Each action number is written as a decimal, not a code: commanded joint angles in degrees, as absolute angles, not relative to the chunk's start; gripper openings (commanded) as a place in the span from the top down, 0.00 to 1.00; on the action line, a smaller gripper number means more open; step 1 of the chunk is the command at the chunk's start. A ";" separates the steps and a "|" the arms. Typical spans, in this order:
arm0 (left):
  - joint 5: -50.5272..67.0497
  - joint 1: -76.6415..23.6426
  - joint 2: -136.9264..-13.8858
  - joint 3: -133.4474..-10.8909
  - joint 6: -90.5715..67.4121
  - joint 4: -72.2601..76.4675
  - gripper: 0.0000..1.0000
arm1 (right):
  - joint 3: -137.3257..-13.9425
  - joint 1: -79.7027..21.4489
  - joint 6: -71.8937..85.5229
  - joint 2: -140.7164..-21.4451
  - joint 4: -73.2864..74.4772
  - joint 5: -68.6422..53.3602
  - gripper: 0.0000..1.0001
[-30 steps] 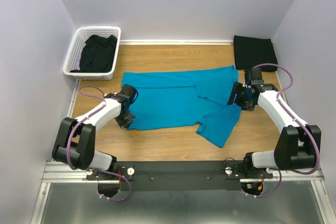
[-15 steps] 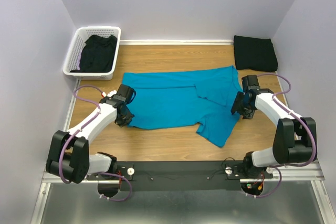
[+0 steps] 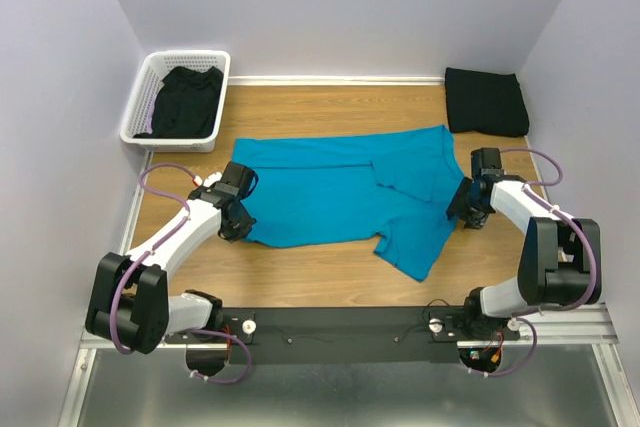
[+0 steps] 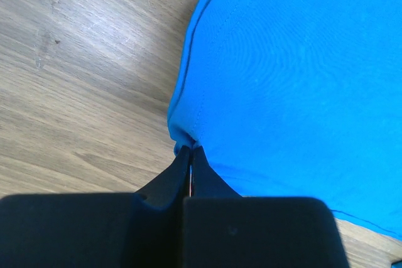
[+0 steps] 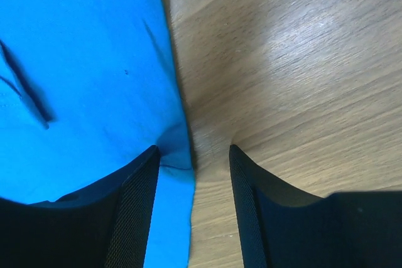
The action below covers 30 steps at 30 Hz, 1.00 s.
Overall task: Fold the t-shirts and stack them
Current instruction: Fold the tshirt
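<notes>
My left tool [image 4: 190,150] is pinched together on the stitched edge of the teal t-shirt [image 3: 330,192], with a small pucker of cloth caught right at the tips, so I read that side as gripped. My right tool [image 5: 191,155] stands apart and straddles the shirt's opposite edge: one finger sits over blue cloth, the other over bare wood, and nothing is clamped there yet. The shirt lies spread on the tabletop [image 3: 330,107], starting just on the near side of the basket [image 3: 190,55] and running away from it toward my right arm. Part of it is lapped over itself, and one flap trails toward the arm bases. Inside the basket a black t-shirt [image 3: 188,102] lies crumpled. At the far corner, well apart from the basket, a folded black t-shirt [image 3: 485,100] sits flat, which I take for the start of the stack. I judge the teal cloth to be light, limp and a little slick on the wood. It will likely sag between two holds and drag along rather than lift as a sheet, and a thin pinch may slip out. So I want the right tool to bite well onto the hem at the edge, level with the left hold, before I lift and carry that side across.
</notes>
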<state>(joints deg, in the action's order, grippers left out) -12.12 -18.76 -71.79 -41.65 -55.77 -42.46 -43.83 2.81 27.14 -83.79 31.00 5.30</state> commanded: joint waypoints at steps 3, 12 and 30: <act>-12.04 -18.81 -70.58 -41.05 -55.99 -42.10 1.00 | -40.96 3.34 28.65 -82.97 28.39 2.99 0.44; -11.87 -18.63 -70.84 -40.96 -56.07 -41.75 1.00 | -39.73 3.52 29.27 -82.44 27.51 -1.84 0.47; -12.92 -17.93 -69.09 -40.96 -55.72 -42.63 1.00 | -38.67 3.52 28.65 -79.28 28.56 -0.35 1.00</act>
